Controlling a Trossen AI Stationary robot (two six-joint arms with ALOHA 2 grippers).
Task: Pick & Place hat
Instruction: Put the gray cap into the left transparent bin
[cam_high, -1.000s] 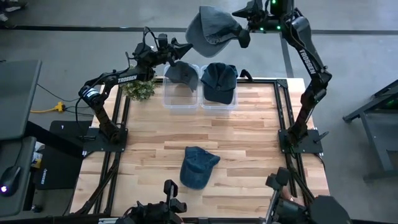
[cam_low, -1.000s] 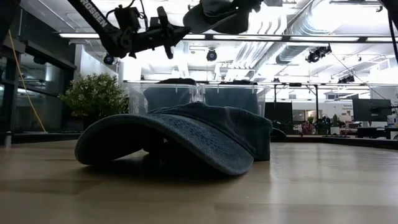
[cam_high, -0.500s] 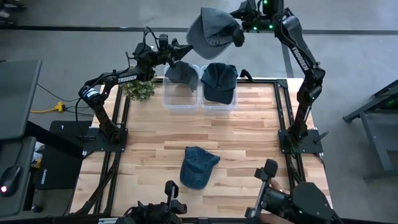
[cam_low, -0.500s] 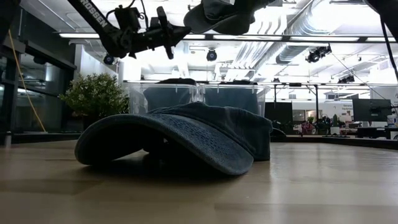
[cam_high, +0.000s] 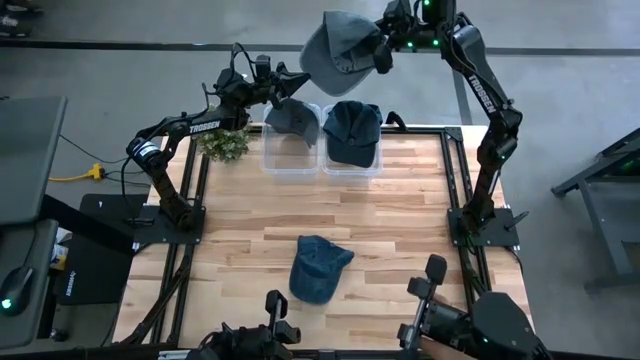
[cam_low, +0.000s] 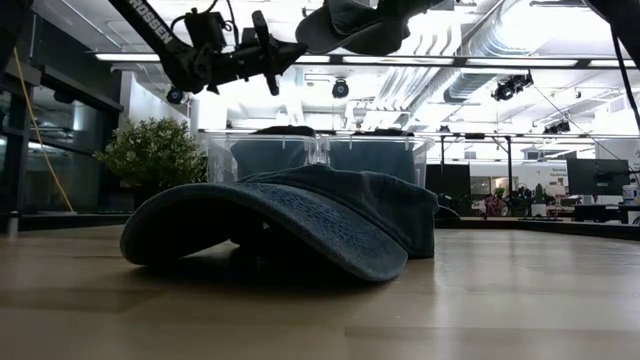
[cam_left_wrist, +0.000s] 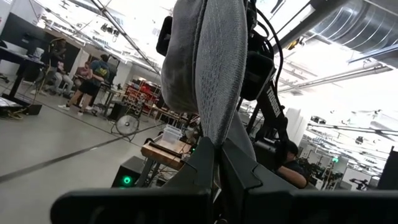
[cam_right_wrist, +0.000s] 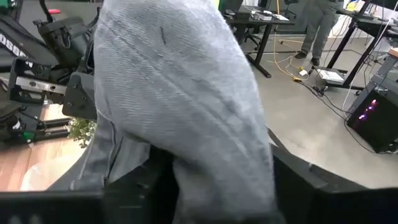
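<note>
A grey hat (cam_high: 338, 48) hangs high above the table's far edge, between my two grippers. My left gripper (cam_high: 303, 74) is shut on its lower left edge. My right gripper (cam_high: 382, 50) is at its right side, and the hat (cam_right_wrist: 186, 93) fills the gap between the fingers. On the table, nearer the front, a blue denim hat (cam_high: 320, 268) lies brim down, touched by nothing. It also shows in the low view (cam_low: 280, 225). My left gripper pinches the grey hat's edge (cam_left_wrist: 216, 134) between its two fingertips, coming from the table's left and slanting upward. The hat stands up from the fingers, clear of everything below. My right gripper has the hat's right side (cam_right_wrist: 205, 155) between its two fingers (cam_right_wrist: 127, 183), coming about level from the table's right. The hat itself hides the place of contact.
Two clear bins (cam_high: 320, 165) stand side by side at the table's far edge, under the grey hat. The left one holds a grey-blue hat (cam_high: 291, 117), the right one a dark hat (cam_high: 352, 130). A small plant (cam_high: 225, 143) stands left of them.
My right arm has drawn a little toward the table's left, closer in on the grey hat. The hat stays aloft in the same place, and my left gripper keeps its hold.
</note>
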